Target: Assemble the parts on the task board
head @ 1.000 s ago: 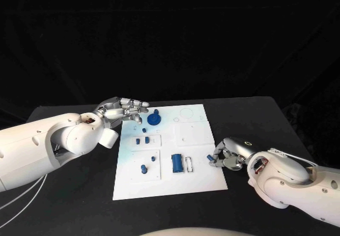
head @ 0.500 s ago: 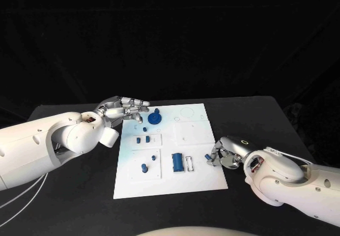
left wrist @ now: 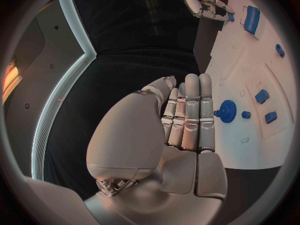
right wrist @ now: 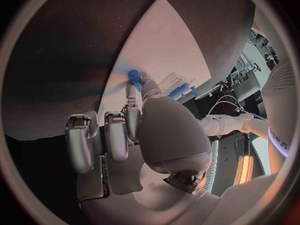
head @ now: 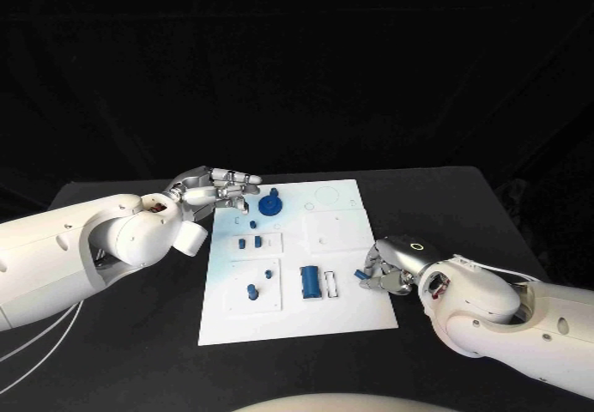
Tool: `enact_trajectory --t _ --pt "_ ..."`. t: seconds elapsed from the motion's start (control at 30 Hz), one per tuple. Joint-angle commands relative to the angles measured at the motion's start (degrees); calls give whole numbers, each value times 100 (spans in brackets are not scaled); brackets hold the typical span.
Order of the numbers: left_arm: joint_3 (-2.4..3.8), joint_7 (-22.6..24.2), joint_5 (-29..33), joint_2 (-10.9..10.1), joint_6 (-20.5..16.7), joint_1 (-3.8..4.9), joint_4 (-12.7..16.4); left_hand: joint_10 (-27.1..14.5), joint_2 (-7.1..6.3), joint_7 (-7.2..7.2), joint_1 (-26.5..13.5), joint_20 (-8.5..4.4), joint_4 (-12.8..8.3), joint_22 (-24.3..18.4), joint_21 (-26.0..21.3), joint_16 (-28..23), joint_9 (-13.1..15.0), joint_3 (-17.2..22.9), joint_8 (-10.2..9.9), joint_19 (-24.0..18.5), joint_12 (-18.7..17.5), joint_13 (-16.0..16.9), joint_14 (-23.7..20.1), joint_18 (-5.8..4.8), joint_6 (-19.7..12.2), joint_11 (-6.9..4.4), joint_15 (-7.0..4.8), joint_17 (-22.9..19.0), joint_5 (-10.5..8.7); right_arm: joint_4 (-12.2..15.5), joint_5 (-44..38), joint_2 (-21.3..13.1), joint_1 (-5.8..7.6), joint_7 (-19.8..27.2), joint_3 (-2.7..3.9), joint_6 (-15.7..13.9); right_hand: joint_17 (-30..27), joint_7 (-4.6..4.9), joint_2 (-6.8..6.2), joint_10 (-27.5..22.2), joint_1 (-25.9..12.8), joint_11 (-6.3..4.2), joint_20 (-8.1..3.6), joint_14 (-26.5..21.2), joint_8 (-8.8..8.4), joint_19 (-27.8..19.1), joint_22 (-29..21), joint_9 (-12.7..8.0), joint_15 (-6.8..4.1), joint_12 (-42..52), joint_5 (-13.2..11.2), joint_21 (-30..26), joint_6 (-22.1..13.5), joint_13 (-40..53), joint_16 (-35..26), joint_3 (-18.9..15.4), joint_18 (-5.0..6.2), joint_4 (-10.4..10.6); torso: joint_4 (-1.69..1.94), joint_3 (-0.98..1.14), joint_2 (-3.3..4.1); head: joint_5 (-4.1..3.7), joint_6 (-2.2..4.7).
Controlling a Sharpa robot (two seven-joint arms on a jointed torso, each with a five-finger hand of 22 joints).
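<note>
The white task board (head: pixel 341 232) lies in the middle of the table. On it are a round blue gear part (head: pixel 270 206), two small blue blocks (head: pixel 250 244), a long blue block (head: pixel 308 282) and small pegs (head: pixel 252 294). My right hand (head: pixel 391 269) is at the board's right edge and pinches a small blue part (head: pixel 366 275) between thumb and fingertip; the small blue part (right wrist: pixel 134 75) sits just over the board (right wrist: pixel 165 45). My left hand (head: pixel 221 190) hovers at the board's far left corner, fingers stretched out, holding nothing. In the left wrist view that hand (left wrist: pixel 184 130) is beside the gear (left wrist: pixel 227 111).
Black table (head: pixel 124 343) surrounds the board on all sides. The board's far right part carries empty outlined recesses (head: pixel 334 232). A white slot piece (head: pixel 330 286) lies next to the long blue block.
My right hand with the small blue part has shifted slightly left, further in over the board, the forearm turning. My left hand has stayed put.
</note>
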Motion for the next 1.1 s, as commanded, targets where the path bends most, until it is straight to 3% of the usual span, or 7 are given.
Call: enact_trajectory --t 0.03,0.27,0.4,0.7,0.9,1.1 --pt "3 22 -26 5 107 2 21 -35 26 -18 22 20 -7 -8 -23 -18 -9 -41 18 -1 32 7 -41 28 -42 -3 -15 -8 -9 -86 -281 25 -113 -431 -97 778 902 7 -17 -5 73 -23 6 477 -27 599 1510 -193 -18 -40 181 31 60 -753 25 93 -38 -1 6 1 0 8 -3" --pt "3 25 -29 8 104 2 23 -35 26 -18 22 20 -7 -8 -23 -18 -9 -41 18 -1 32 7 -41 28 -42 -3 -15 -8 -9 -80 -312 78 -115 -520 -97 654 907 -21 -13 1 153 -49 -6 477 -36 599 1510 -234 -38 -35 571 31 114 -743 26 325 -38 -34 7 3 3 16 -3" --pt "3 25 -30 9 99 2 25 -35 26 -18 22 20 -7 -8 -23 -18 -9 -41 18 -1 32 7 -41 28 -42 -3 -15 -8 -9 -25 -178 66 -114 -546 -96 427 921 -47 27 13 222 -75 -23 480 -24 599 1510 -242 -57 -25 639 31 153 -734 33 546 -38 -68 1 4 0 23 -1" --pt "3 23 -30 17 97 2 24 -39 27 -17 27 20 -11 -8 -24 -19 -10 -41 18 -3 34 7 -45 29 -44 -2 -15 -10 -8 245 590 1 3 -468 -83 -463 950 -68 -155 58 25 -94 -48 487 26 599 1510 -211 -75 -11 1105 31 168 -720 46 1086 -38 -36 -2 4 3 21 1" --pt "3 26 -30 23 97 2 25 -43 29 -17 35 20 -16 -8 -25 -21 -11 -40 18 -4 37 6 -48 29 -46 -3 -15 -12 -7 370 1069 36 82 -332 -74 -923 947 -75 -252 79 -69 -97 -52 486 58 599 1510 -182 -80 8 1177 31 164 -704 43 1320 -38 -41 6 4 6 16 1" --pt "3 27 -30 22 97 2 29 -43 29 -17 35 20 -16 -8 -25 -21 -11 -40 18 -4 37 6 -48 29 -46 -3 -15 -12 -7 441 1429 90 104 -260 -71 -1097 946 -78 -296 90 -141 -100 -54 486 77 599 1510 -163 -83 15 1181 31 166 -698 42 1423 -38 -34 4 4 8 20 -7"
